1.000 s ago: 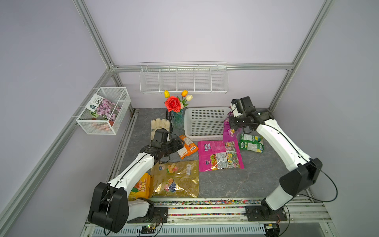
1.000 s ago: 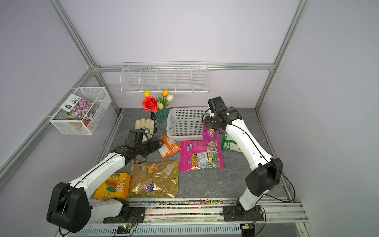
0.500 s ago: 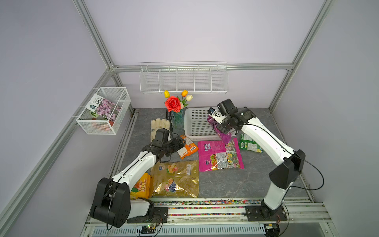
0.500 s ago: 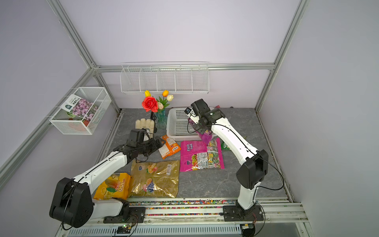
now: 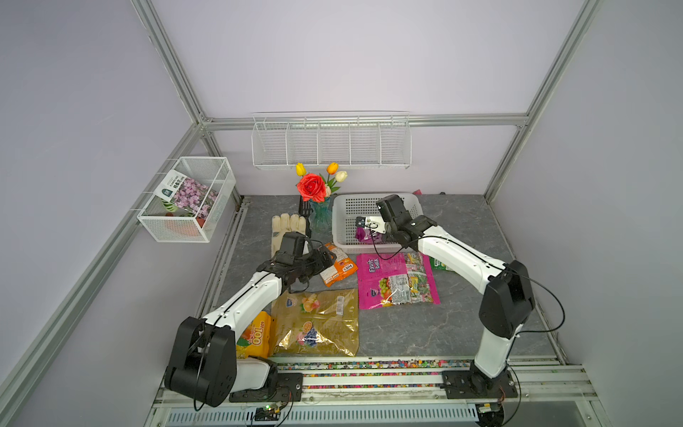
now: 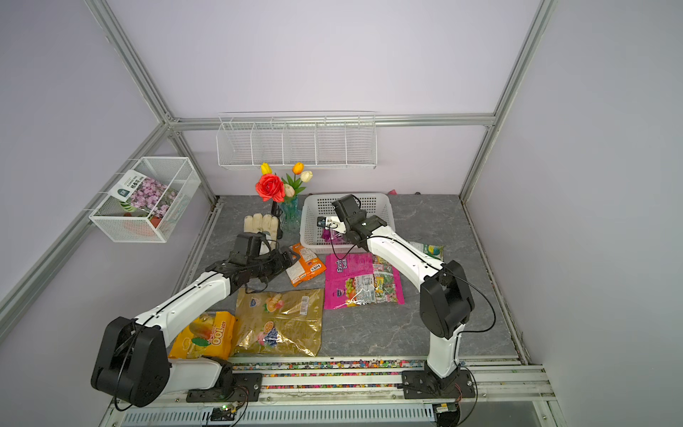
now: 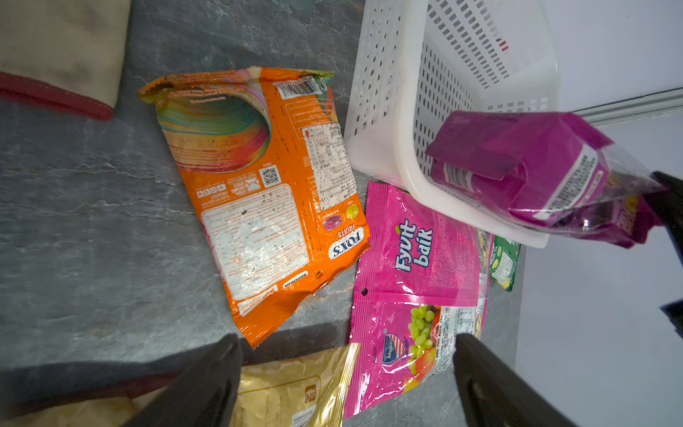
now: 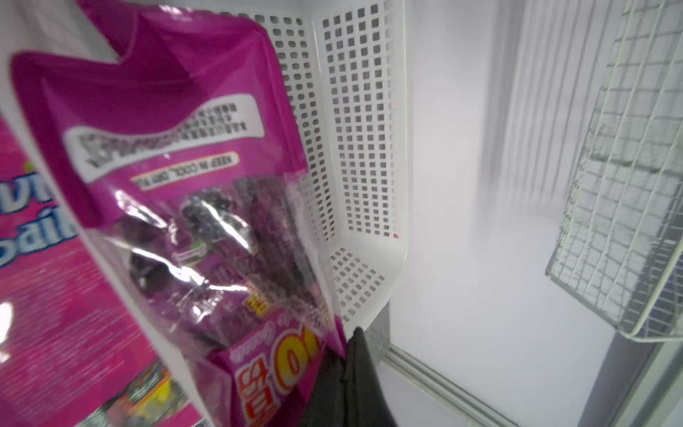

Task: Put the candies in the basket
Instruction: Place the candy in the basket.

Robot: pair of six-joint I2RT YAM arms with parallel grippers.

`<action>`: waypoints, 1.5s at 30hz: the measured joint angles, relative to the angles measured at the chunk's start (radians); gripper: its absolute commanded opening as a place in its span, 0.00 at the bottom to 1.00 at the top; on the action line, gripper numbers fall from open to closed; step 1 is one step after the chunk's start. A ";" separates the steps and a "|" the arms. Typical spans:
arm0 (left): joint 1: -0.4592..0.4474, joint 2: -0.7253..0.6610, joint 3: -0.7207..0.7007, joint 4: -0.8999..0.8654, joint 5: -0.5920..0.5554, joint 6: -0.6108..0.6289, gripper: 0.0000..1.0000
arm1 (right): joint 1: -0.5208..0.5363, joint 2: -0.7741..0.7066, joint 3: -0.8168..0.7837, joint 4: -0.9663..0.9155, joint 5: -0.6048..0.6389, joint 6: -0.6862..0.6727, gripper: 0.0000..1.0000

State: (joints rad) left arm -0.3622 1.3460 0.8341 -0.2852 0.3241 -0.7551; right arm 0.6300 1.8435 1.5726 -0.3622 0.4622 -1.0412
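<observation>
**Purple bag held over the basket, five bags on the table**

From my station I see the right gripper [image 5: 364, 226] pinched shut on one end of the purple bag [image 5: 364, 235]. The bag hangs from it within the outline of the basket [image 5: 342, 222], close to the near wall. I cannot tell whether its lower end touches the basket floor. In the right wrist view a black finger [image 8: 347, 380] presses against the bag's printed end, with the perforated basket walls behind it.

The left gripper [image 5: 327, 257] hovers low over the table [image 5: 462, 222], its jaws wide with nothing between them. In the left wrist view its two fingers [image 7: 207, 380] stand well apart. Through the gap I see a corner of the gold bag [image 5: 318, 321] and the lower part of the magenta bag [image 5: 395, 281]. The gripper sits just beside one end of the orange bag [image 5: 338, 264].

The orange bag lies flat with its printed back up, between the glove [image 5: 286, 225] and the magenta bag, near the basket's corner on the left arm's side. The magenta bag lies flat just in front of the basket's near wall. The green bag [image 6: 428, 250] lies beside it, partly hidden by the right arm. The gold bag lies flat toward the front of the table. The yellow bag [image 6: 203, 332] touches its side, partly under the left arm.

A vase [image 5: 319, 218] of flowers stands just beside the basket, between it and the glove.
</observation>
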 measured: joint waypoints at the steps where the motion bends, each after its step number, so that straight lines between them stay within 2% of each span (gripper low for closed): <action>1: 0.000 0.001 0.000 0.001 0.002 0.000 0.92 | 0.000 0.002 -0.020 0.064 0.002 -0.032 0.00; 6: 0.000 0.002 0.000 0.002 0.008 0.000 0.92 | 0.000 0.042 -0.080 0.397 0.004 -0.172 0.00; 10: 0.000 0.003 0.000 0.005 0.007 0.000 0.92 | -0.001 0.097 -0.117 0.642 -0.021 -0.223 0.00; 17: 0.000 0.034 0.000 0.017 0.008 0.000 0.92 | -0.002 0.314 -0.149 1.043 -0.059 -0.264 0.00; 18: 0.000 0.035 0.000 0.017 0.008 0.000 0.92 | -0.002 0.342 -0.162 1.082 -0.062 -0.267 0.03; 21: 0.000 0.034 0.000 0.020 0.006 0.000 0.92 | -0.006 0.374 -0.219 1.181 -0.055 -0.268 0.23; 24: 0.000 0.034 0.000 0.021 0.006 0.000 0.92 | -0.014 0.364 -0.268 1.248 -0.047 -0.251 0.50; 25: 0.000 0.034 0.000 0.021 0.006 0.000 0.92 | -0.015 0.354 -0.285 1.258 -0.048 -0.248 0.52; 30: 0.000 0.035 0.000 0.027 0.007 0.000 0.92 | -0.024 0.249 -0.335 1.151 -0.047 -0.143 0.53; 34: 0.000 0.047 0.000 0.031 0.007 0.000 0.92 | -0.040 0.102 -0.303 0.885 -0.074 0.063 0.52; 38: 0.000 0.075 0.013 0.032 0.006 -0.001 0.93 | -0.076 0.004 -0.110 0.502 -0.176 0.409 0.51; 43: 0.000 0.115 0.076 0.039 -0.001 -0.015 0.93 | -0.104 -0.035 0.033 0.164 -0.257 0.826 0.51; 45: 0.000 0.135 0.101 0.042 -0.009 -0.022 0.92 | -0.117 -0.024 0.068 0.021 -0.303 1.006 0.45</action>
State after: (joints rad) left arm -0.3622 1.4807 0.9356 -0.2432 0.3153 -0.7769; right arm 0.5125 1.8194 1.6402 -0.3408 0.1593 -0.0353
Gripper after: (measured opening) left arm 0.926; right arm 0.491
